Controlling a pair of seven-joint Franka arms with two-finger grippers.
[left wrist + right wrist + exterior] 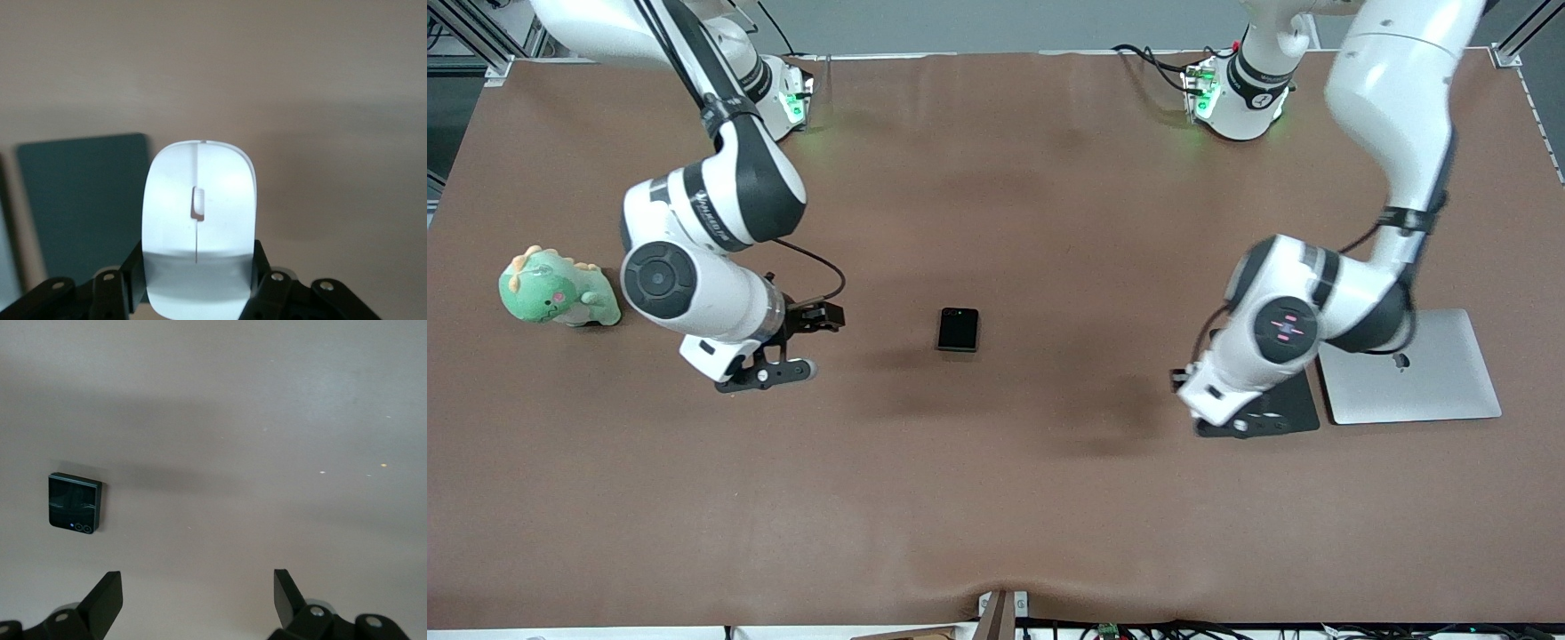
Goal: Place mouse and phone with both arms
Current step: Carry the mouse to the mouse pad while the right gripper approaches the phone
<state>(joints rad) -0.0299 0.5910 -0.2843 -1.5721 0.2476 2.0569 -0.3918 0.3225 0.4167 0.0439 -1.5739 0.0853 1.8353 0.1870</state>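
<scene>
The white mouse (199,220) is clamped at its rear end between the fingers of my left gripper (199,275), which is shut on it. It hangs above the brown table, beside a dark pad (87,213). In the front view the left wrist (1232,396) hides the mouse. The black folded phone (958,329) lies flat near the table's middle. My right gripper (800,344) hovers open and empty over bare table, beside the phone toward the right arm's end. In the right wrist view the phone (75,502) lies off to one side of the open right gripper (197,597).
A dark pad (1294,404) lies partly under the left wrist, with a closed silver laptop (1414,369) beside it at the left arm's end. A green dinosaur plush (559,291) sits at the right arm's end.
</scene>
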